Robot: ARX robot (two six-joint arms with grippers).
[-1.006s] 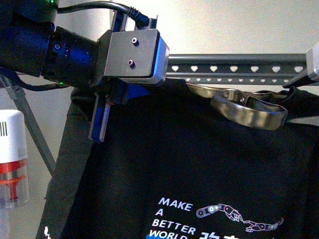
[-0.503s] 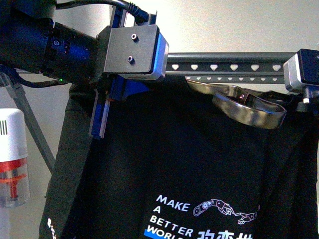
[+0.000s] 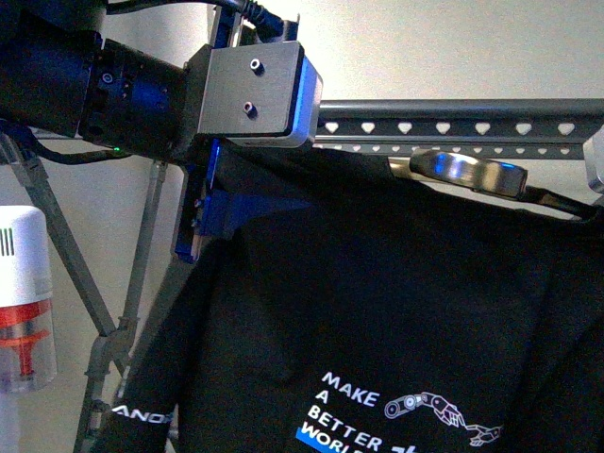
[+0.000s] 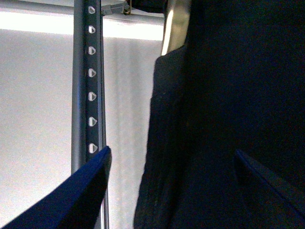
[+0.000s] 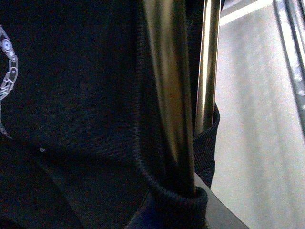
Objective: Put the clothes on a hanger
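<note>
The clothes [image 3: 396,311], a black T-shirt with white "MAKE A BETTER WORLD" lettering, hang just below the hanger's dark grey rail [image 3: 453,126] with its heart-shaped holes. My left gripper [image 3: 201,226] is at the shirt's upper left corner. In the left wrist view it [image 4: 171,191] stands open, its blue fingers [image 4: 81,191] spread either side of the dark cloth [image 4: 228,95], beside the rail [image 4: 90,95]. My right gripper [image 5: 167,214] is shut on the ribbed edge of the clothes [image 5: 143,162], against a shiny metal bar [image 5: 164,95].
A shiny metal loop [image 3: 472,171] lies on the shirt's top edge under the rail. The rack's grey crossed legs [image 3: 90,283] show at the left. A white and red cylinder [image 3: 24,302] stands at the far left. A plain pale wall is behind.
The shirt has shifted right and up, uncovering the rack's legs at the left. The shiny loop has risen and tipped flatter under the rail. My right gripper has slid toward the right edge.
</note>
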